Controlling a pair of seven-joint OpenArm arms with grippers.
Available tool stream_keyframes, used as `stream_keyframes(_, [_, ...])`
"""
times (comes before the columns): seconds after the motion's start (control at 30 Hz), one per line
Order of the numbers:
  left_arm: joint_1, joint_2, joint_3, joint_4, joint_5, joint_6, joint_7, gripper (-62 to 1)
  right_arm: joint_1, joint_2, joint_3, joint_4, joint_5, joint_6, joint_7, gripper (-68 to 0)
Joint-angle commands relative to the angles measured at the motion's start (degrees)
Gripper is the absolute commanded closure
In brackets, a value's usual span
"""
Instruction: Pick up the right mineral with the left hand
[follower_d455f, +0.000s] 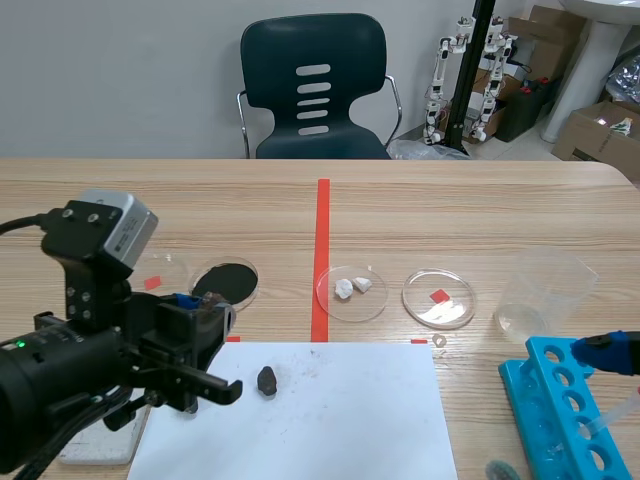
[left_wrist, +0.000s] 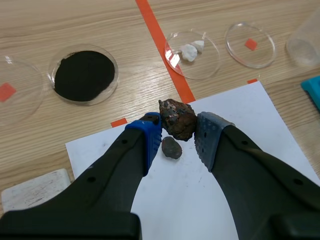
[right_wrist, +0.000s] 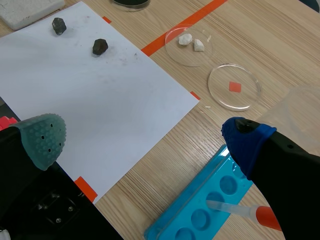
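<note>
In the left wrist view, the left gripper (left_wrist: 178, 124) is closed on the mineral (left_wrist: 177, 119). This rough red-brown lump is pinched between the blue pad (left_wrist: 150, 136) and the grey pad (left_wrist: 207, 137), above the white paper (left_wrist: 245, 107). The lump is almost as wide as it is long. Its longer axis seems to run from 11 to 5 o'clock, across the pinch line, with the narrower end toward 5 o'clock. A smaller dark stone (left_wrist: 171, 148) lies on the paper under it, at 6 o'clock. A dish of black powder (left_wrist: 84, 74) is at 10 o'clock.

In the scene view, the left gripper (follower_d455f: 205, 303) hangs at 10 o'clock of the smaller dark stone (follower_d455f: 266, 380). The mineral is hardly visible between its fingers.

In the right wrist view, the right gripper (right_wrist: 142, 127) has its fingers wide apart and holds nothing, above a blue rack (right_wrist: 187, 202). Far ahead at 11 o'clock, a dark lump (right_wrist: 100, 46) and a second dark lump (right_wrist: 59, 25) show on the paper. I cannot tell which is which.
</note>
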Motion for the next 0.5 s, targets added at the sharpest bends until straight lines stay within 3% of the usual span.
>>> stream_keyframes(0.0, [1.68,0.24,-0.63,1.49,0.81,-0.81,-3.23,-14.9,-0.11,0.00,-0.20,0.79,0.63,0.15,1.07,-67.9])
stream_keyframes(0.13, [6.29,0.07,-3.19,2.99,4.02,-2.43,-7.93,-14.4,-0.11,0.00,-0.20,0.79,0.61,0.15,1.07,-67.9])
stream_keyframes(0.47, [12.92,-2.78,-4.33,4.00,6.62,-2.51,-15.65,-13.0,-0.11,0.00,-0.20,0.79,0.63,0.15,1.07,-67.9])
